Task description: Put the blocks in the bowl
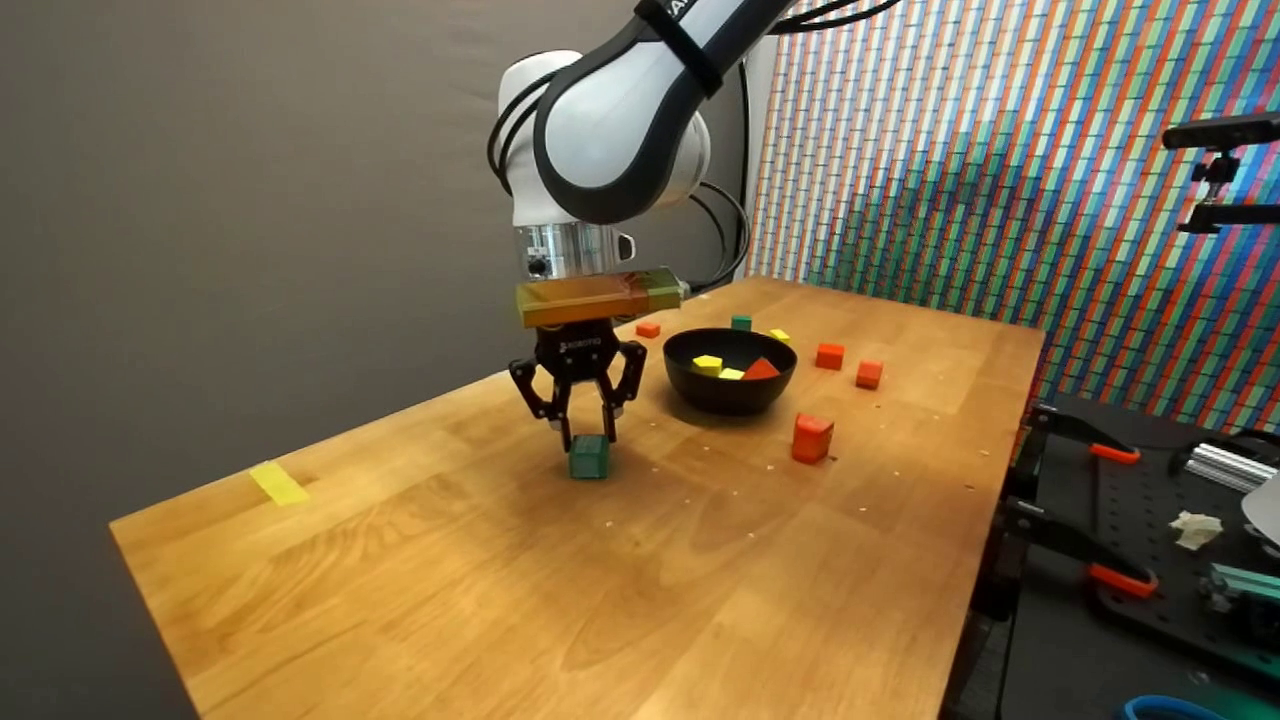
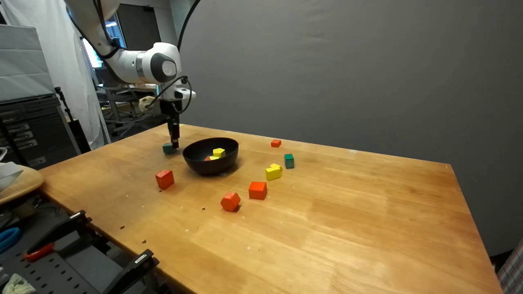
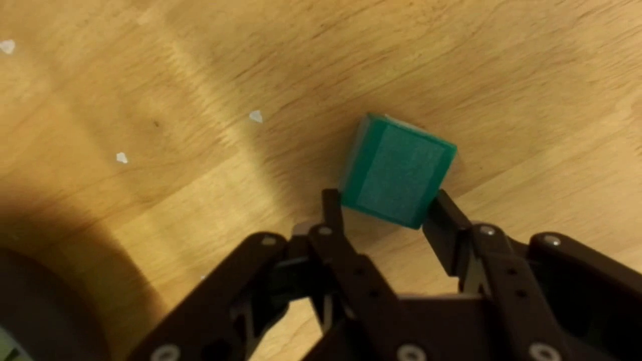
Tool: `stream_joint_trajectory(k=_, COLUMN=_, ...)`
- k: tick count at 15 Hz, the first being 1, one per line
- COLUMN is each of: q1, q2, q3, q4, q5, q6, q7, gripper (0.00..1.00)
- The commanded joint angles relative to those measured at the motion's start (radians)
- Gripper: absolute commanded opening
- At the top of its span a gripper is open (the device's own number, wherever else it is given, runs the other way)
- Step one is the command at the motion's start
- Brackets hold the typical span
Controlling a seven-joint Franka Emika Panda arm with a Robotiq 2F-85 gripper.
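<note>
Wrist view: green block (image 3: 404, 170) flanked by the claw (image 3: 387, 203) (whether pinched cannot be told); in both exterior views, yellow and red blocks (image 1: 707, 365) are contained in the bowl (image 1: 728, 394).

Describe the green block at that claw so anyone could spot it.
On the wooden table, find the round black bowl. Beside it the robot's gripper points down, with the green block at its lower end. Only this one has the gripper at it; the other green block stands past the bowl.
</note>
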Motion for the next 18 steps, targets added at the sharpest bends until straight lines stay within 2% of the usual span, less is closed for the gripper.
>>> stream_joint_trajectory(k=1, q1=-0.043, q2=-0.002, q3=0.033, q4=0.03, q5=0.051, q6=-0.041, q7=-0.002, gripper=0.2)
stream_joint_trajectory(k=4, q1=-0.065, q2=-0.086, q3=0.032, q4=-0.03, q5=0.045, q6=-0.026, q7=-0.034, gripper=0.2)
stream_joint_trajectory(k=6, q1=-0.063, q2=-0.178, q3=0.002, q4=-0.101, q5=0.006, q6=0.006, q7=-0.029, gripper=0.2)
stream_joint_trajectory(k=9, q1=-0.028, q2=-0.314, q3=-0.094, q4=-0.211, q5=-0.169, q6=-0.001, q7=0.025, gripper=0.2)
stream_joint_trajectory(k=11, q1=-0.039, q2=-0.399, q3=-0.138, q4=-0.295, q5=-0.296, q6=0.0, q7=0.065, gripper=0.2)
stream_joint_trajectory(k=14, q1=-0.113, q2=-0.493, q3=-0.151, q4=-0.432, q5=-0.37, q6=0.032, q7=0.077, gripper=0.2)
stream_joint_trajectory(k=18, q1=-0.202, q2=-0.511, q3=-0.13, q4=-0.546, q5=-0.341, q6=0.091, q7=0.064, gripper=0.2)
